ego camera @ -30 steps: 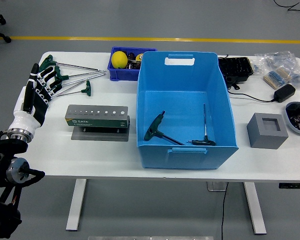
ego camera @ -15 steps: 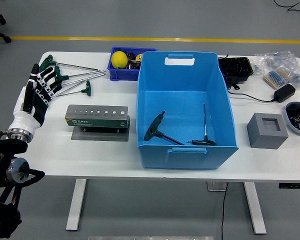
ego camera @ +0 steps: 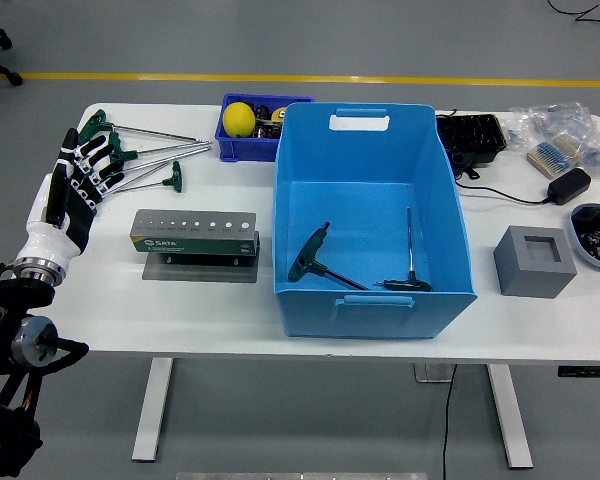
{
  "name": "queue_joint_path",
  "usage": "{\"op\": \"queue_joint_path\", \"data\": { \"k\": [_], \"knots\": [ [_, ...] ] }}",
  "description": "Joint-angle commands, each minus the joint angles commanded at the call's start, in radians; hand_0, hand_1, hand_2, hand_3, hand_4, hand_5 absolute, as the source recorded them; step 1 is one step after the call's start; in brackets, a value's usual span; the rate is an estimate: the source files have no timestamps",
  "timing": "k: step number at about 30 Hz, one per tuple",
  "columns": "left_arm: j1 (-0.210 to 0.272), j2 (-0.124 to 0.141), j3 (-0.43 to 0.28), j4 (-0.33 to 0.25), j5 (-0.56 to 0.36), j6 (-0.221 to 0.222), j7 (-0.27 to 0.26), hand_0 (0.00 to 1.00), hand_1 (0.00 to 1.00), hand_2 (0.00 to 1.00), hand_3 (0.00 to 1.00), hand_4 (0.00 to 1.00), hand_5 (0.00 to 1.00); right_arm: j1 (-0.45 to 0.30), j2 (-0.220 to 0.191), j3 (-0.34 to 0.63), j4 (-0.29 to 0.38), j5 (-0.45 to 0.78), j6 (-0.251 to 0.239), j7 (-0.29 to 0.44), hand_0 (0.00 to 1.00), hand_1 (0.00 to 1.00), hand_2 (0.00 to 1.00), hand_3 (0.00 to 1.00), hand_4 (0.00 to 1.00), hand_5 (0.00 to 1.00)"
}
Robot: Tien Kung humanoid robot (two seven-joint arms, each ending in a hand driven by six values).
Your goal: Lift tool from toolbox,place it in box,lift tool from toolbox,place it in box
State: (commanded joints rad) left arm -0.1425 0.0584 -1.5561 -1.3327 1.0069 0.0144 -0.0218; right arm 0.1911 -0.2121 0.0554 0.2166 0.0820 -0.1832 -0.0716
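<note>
Left hand (ego camera: 77, 180): positioned over the left edge of the bench (ego camera: 210, 300), black-and-white fingers (ego camera: 90, 160) extended and relaxed, gripping nothing. Fingertips lie at or over the green handles of the loose T-handle keys; contact cannot be confirmed. Right hand: not visible.

Loose T-handle keys (ego camera: 150, 155): several, green-handled, lying flat near the far left corner of the bench, handles toward the hand, steel shafts pointing right toward the small blue bin.

Tool holder (ego camera: 193, 235): green block with a row of holes along its top face, seated on a grey base plate, just right of the hand and near the left wall of the large box. All holes appear unoccupied.

Blue box (ego camera: 372, 160): large, open-topped, at bench centre, reaching close to the near edge. Contents: two T-handle keys on its floor toward the near wall. One key (ego camera: 315, 262) lies at the left, diagonal; the second key (ego camera: 409, 270) lies at the right, shaft pointing toward the far wall. Their ends sit close together; touching cannot be determined.

Small blue bin (ego camera: 242, 145): at the far edge, abutting the box's far left corner, holding a yellow ball (ego camera: 239, 118) and assorted small items.

Right portion of bench: grey hollow block (ego camera: 534, 262), black case (ego camera: 470, 140), power adapter (ego camera: 568, 185) with cable, plastic bags (ego camera: 555, 130) of small parts.
</note>
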Motion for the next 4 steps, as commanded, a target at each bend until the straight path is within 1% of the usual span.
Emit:
{"op": "queue_joint_path", "data": {
  "k": [4],
  "knots": [
    [0.001, 0.001, 0.003, 0.001, 0.0, -0.001, 0.0, 0.775, 0.757, 0.835, 0.773, 0.921, 0.87, -0.001, 0.001, 0.0, 0.0, 0.0, 0.0, 0.0, 0.707, 0.69, 0.734, 0.597, 0.831, 0.72]
  ]
}}
